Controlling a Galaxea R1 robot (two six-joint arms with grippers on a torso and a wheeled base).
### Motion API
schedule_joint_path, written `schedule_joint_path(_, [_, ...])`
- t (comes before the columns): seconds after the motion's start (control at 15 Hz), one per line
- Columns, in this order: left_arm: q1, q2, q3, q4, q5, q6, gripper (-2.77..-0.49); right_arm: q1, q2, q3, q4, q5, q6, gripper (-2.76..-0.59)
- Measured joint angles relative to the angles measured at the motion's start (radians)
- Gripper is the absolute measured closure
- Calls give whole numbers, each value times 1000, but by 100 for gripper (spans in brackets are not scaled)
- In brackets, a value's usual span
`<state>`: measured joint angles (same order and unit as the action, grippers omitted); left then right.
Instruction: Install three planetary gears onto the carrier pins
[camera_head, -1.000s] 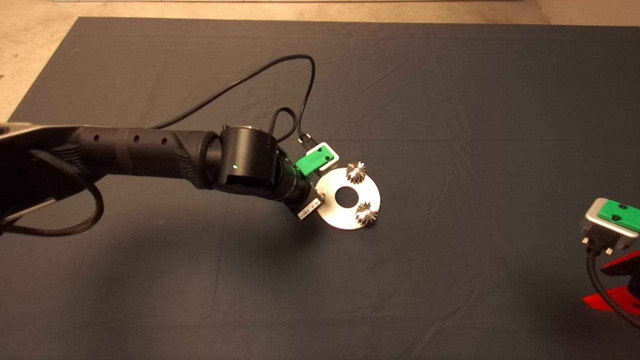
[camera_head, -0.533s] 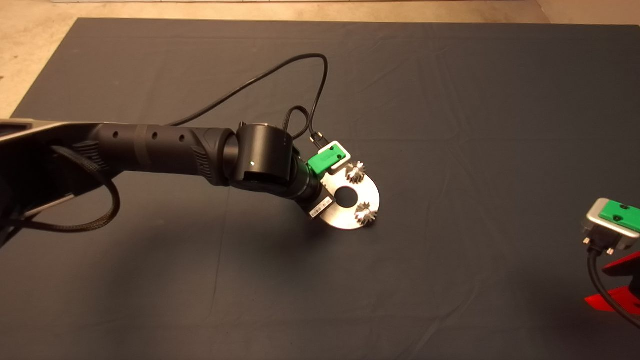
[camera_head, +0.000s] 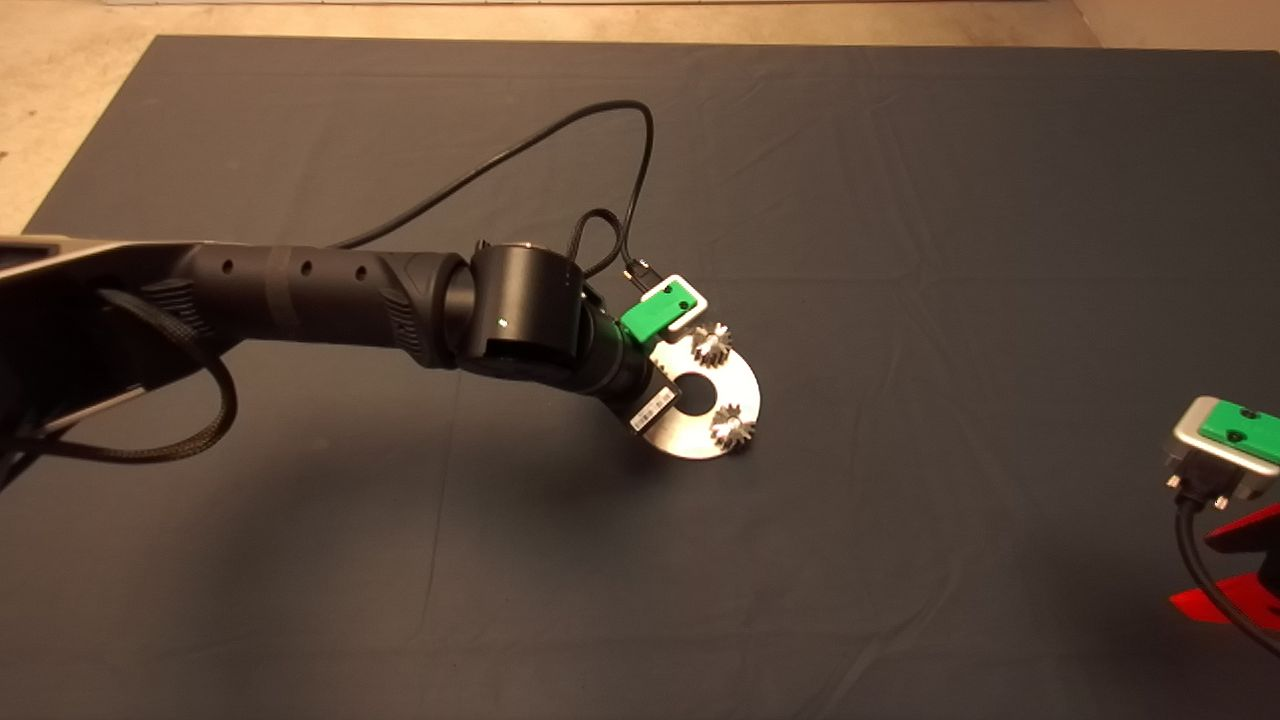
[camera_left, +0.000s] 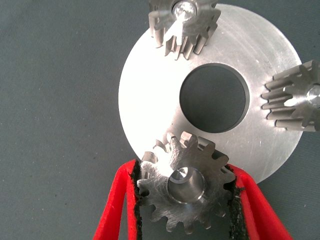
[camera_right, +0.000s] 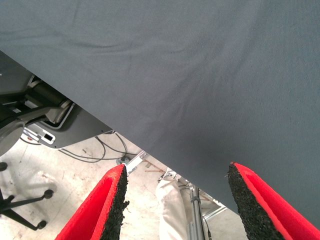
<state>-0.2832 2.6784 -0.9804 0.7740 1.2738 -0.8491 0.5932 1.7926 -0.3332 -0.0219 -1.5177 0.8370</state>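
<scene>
A flat round silver disc (camera_head: 745, 392) with a large central hole lies mid-mat. Two planetary gears sit on its carrier pins, one at the far side (camera_head: 711, 345) and one at the near right (camera_head: 731, 427); both also show in the left wrist view (camera_left: 184, 22) (camera_left: 295, 97). My left gripper (camera_left: 186, 192) is shut on a third gear (camera_left: 185, 187) and holds it over the disc's (camera_left: 150, 95) left edge. A pin tip shows inside that gear's centre hole. In the head view the arm hides the held gear. My right gripper (camera_right: 175, 200) is parked open at the mat's right edge.
The left arm (camera_head: 330, 300) and its black cable (camera_head: 560, 140) reach over the mat (camera_head: 900, 200) from the left. The right wrist view looks past the mat's edge at the floor, with a chair base (camera_right: 20, 205) and a person's leg (camera_right: 172, 210).
My left arm has moved right with the gear, from beside the disc's left edge to over it. The two seated gears and the right arm have not moved.
</scene>
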Motion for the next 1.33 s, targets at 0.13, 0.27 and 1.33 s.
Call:
schedule_joint_path(0.13, [0, 0, 0, -4, 0, 0, -76, 1, 0, 0, 0, 0, 0, -147])
schedule_joint_path(0.27, [0, -4, 0, -6, -5, 0, -76, 4, 0, 0, 0, 0, 0, -147])
schedule_joint_path(1.33, [1, -22, -18, -8, -97, -5, -75, 22, -8, 0, 1, 0, 0, -147])
